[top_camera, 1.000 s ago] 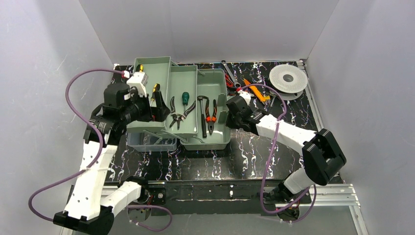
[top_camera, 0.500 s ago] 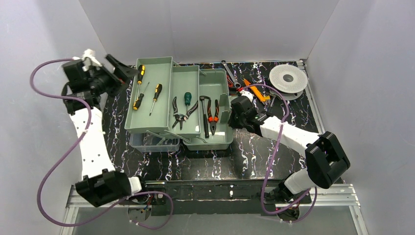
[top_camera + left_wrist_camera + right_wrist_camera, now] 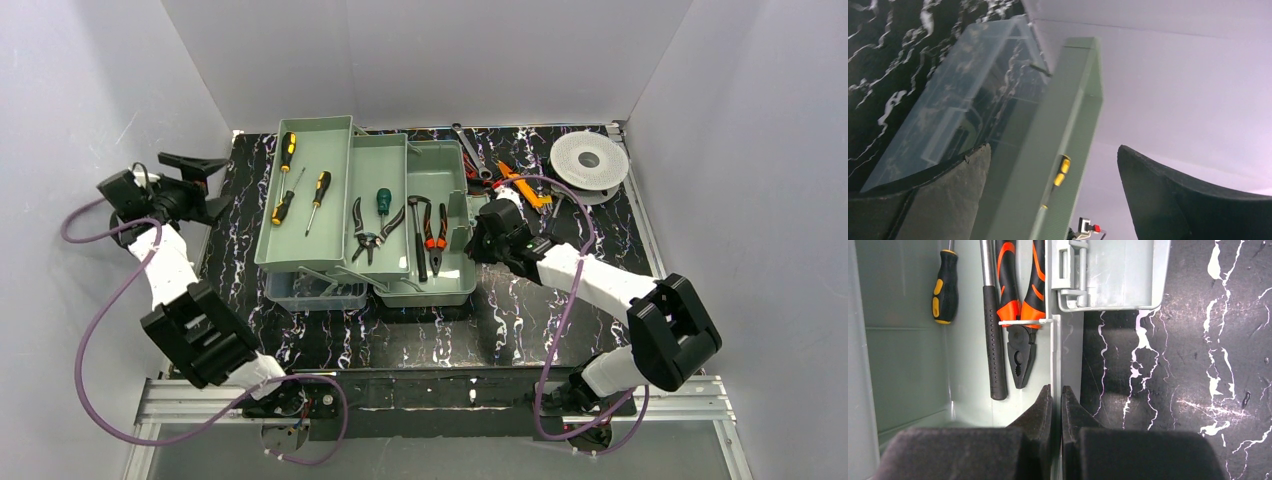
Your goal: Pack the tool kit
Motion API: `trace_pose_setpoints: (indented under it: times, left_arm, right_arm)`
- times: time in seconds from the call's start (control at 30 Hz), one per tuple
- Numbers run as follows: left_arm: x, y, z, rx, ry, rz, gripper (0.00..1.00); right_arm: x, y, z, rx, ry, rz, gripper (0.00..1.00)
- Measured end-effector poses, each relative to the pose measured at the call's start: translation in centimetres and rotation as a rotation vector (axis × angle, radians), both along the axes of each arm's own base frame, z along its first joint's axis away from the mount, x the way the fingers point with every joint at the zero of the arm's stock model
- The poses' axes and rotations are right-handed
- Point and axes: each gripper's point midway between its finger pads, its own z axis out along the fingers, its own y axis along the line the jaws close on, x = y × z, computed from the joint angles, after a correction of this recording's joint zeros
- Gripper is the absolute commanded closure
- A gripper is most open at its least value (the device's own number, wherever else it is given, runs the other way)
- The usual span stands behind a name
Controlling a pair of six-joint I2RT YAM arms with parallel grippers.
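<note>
The tool kit [image 3: 335, 238] is seen open at the middle of the black marbled surface [image 3: 500, 320], its green trays fanned out towards 9 o'clock and its clear lid [image 3: 315, 292] lying at its 7 o'clock corner; three yellow-and-black screwdrivers [image 3: 318, 190] are laid in the outermost tray; a green-handled screwdriver [image 3: 380, 200] and dark pliers [image 3: 365, 238] are laid in the middle tray; a hammer [image 3: 415, 240] and orange-handled pliers [image 3: 432, 228] are laid side by side in the deep base.

The right hand [image 3: 472, 238] is placed at the kit's 3 o'clock side; in the right wrist view its fingers [image 3: 1040, 410] are pressed together on the thin side wall [image 3: 1057, 355] of the base, one finger inside and one outside, so the tool kit is gripped by that wall.

The left hand [image 3: 205, 187] is held at 9 o'clock, well apart from the kit, over the surface's edge by the side wall of the enclosure; its fingers [image 3: 943, 200] are spread wide and nothing is held between them; in its wrist view the edge of a green tray [image 3: 1068, 125] and the clear lid are seen at a tilt.

A round white spool [image 3: 590, 160] is set at 2 o'clock on the surface; a wrench [image 3: 468, 148] and some orange-handled tools [image 3: 520, 180] are left between the spool and the kit.
</note>
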Motion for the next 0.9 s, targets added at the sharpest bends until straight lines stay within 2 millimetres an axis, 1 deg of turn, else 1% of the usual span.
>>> trace_pose_setpoints:
  times: [0.1, 0.17, 0.27, 0.33, 0.37, 0.43, 0.5, 0.57, 0.63, 0.7, 0.73, 0.8, 0.9]
  left_arm:
    - [0.5, 0.3, -5.0, -0.091, 0.103, -0.006, 0.02]
    - [0.6, 0.4, -7.3, -0.134, 0.154, -0.015, 0.02]
    - [0.4, 0.1, -9.9, -0.189, 0.201, -0.028, 0.07]
    - [-0.2, -0.4, -11.6, -0.213, 0.235, -0.036, 0.13]
    - [-0.6, -0.7, -12.5, -0.217, 0.254, -0.039, 0.15]
    - [-1.4, -1.3, -14.1, -0.209, 0.294, -0.047, 0.2]
    - [-2.4, -2.1, -16.0, -0.174, 0.343, -0.064, 0.28]
    - [-3.3, -3.1, -17.5, -0.128, 0.401, -0.094, 0.34]
    - [-3.9, -4.1, -18.4, -0.067, 0.441, -0.135, 0.37]
    - [-4.5, -4.9, -18.7, -0.003, 0.468, -0.169, 0.39]
    - [-4.9, -5.4, -18.8, 0.038, 0.483, -0.188, 0.42]
    - [-5.5, -6.1, -18.6, 0.119, 0.505, -0.222, 0.51]
    - [-6.1, -6.0, -18.0, 0.258, 0.537, -0.248, 0.67]
  right_arm:
    - [0.0, 0.2, 0.0, 0.023, -0.008, 0.006, 0.99]
    - [0.0, 0.3, 0.0, 0.036, -0.011, 0.011, 0.99]
    - [0.2, 0.6, 0.0, 0.062, -0.021, 0.018, 0.99]
    - [0.4, 0.9, 0.0, 0.071, -0.025, 0.021, 0.99]
    - [0.6, 1.0, 0.0, 0.077, -0.028, 0.022, 0.99]
    - [0.9, 1.3, -0.1, 0.088, -0.034, 0.025, 0.99]
    - [1.2, 1.5, 0.0, 0.097, -0.042, 0.029, 0.99]
    - [1.4, 1.8, 0.0, 0.106, -0.047, 0.032, 0.99]
    - [1.5, 1.9, 0.1, 0.112, -0.049, 0.035, 0.99]
    - [1.5, 1.9, 0.1, 0.115, -0.048, 0.037, 0.99]
    - [1.5, 1.9, 0.1, 0.115, -0.048, 0.038, 0.99]
    - [1.5, 1.9, 0.1, 0.115, -0.048, 0.038, 0.99]
    - [1.5, 1.9, 0.1, 0.114, -0.048, 0.04, 0.99]
